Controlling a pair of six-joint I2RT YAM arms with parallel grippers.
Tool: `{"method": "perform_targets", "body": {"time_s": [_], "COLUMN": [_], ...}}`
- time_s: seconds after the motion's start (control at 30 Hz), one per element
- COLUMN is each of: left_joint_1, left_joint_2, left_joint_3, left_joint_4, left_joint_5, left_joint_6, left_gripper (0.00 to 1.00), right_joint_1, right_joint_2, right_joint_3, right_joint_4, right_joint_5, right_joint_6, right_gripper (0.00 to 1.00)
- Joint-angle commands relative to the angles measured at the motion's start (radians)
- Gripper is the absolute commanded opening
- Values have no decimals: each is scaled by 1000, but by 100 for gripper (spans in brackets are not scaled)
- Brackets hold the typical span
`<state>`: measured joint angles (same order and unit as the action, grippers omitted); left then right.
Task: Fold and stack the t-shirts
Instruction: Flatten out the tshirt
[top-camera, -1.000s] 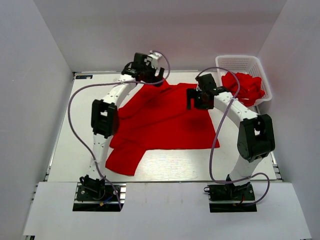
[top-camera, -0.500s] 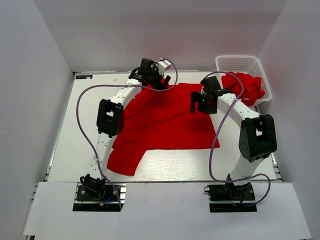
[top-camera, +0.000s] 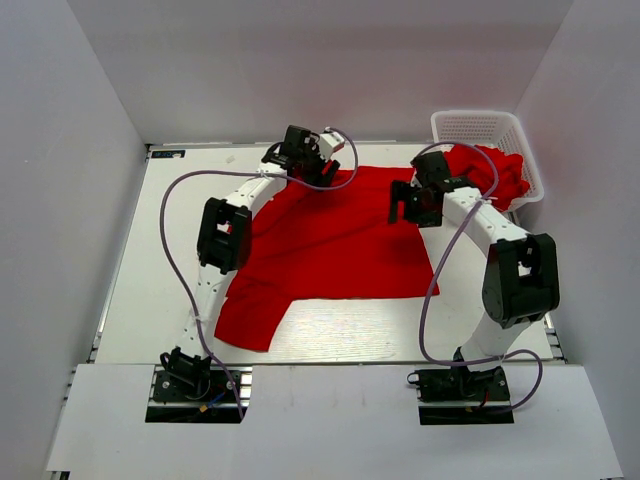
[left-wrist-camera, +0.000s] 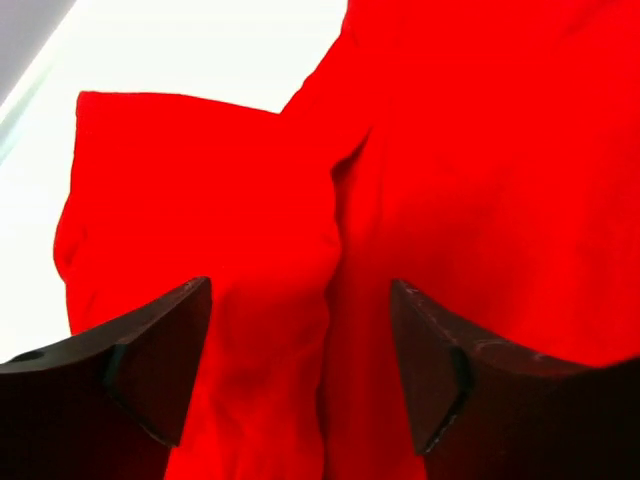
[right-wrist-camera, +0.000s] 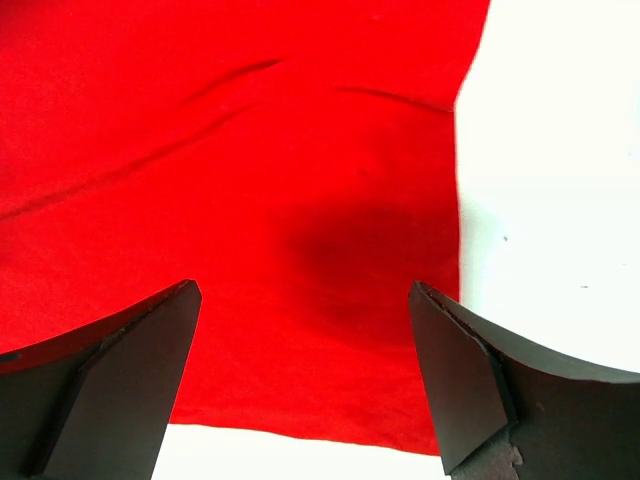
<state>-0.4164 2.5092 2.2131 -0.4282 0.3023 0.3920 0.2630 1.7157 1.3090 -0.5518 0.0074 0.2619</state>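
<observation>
A bright red t-shirt (top-camera: 330, 240) lies spread flat on the white table (top-camera: 160, 250), one sleeve (top-camera: 250, 318) pointing to the near left. My left gripper (top-camera: 322, 170) hovers open over the shirt's far edge. In the left wrist view its jaws (left-wrist-camera: 300, 350) stand wide apart above wrinkled red cloth (left-wrist-camera: 480, 170) and a sleeve (left-wrist-camera: 190, 190). My right gripper (top-camera: 405, 205) is open over the shirt's far right part. In the right wrist view the jaws (right-wrist-camera: 305, 370) stand apart above the shirt (right-wrist-camera: 250, 150) by its edge. Both grippers hold nothing.
A white mesh basket (top-camera: 478, 122) stands at the far right corner with more crumpled red shirts (top-camera: 490, 172) in it. Bare table (right-wrist-camera: 550, 200) shows right of the shirt's edge. White walls enclose the table on three sides.
The left gripper has moved down toward the shirt's far edge. The right gripper has moved slightly right, toward the basket. The shirt lies slightly flatter at the far side.
</observation>
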Motion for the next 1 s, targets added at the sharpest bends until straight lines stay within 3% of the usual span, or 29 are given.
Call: {"method": "perform_targets", "body": {"time_s": [0.0, 0.23, 0.37, 0.53, 0.97], "left_joint_1": [-5, -5, -5, 5, 80], "left_joint_2": [2, 22, 22, 22, -10], "left_joint_3": [-4, -4, -4, 45, 57], "left_joint_4": [40, 71, 83, 101, 134], "left_joint_5": [-35, -57, -51, -40, -84], "left_joint_6": [-4, -13, -45, -113, -180], "left_gripper": [80, 64, 24, 0, 0], "right_joint_1": [-10, -22, -25, -25, -16], "right_joint_2": [-54, -53, -50, -30, 117], "right_joint_3": [-13, -14, -10, -13, -13], "right_joint_4": [-2, -5, -4, 1, 56], "right_joint_5": [16, 22, 3, -32, -153], "right_joint_6": [8, 10, 13, 4, -12], "right_gripper": [90, 90, 90, 90, 90]}}
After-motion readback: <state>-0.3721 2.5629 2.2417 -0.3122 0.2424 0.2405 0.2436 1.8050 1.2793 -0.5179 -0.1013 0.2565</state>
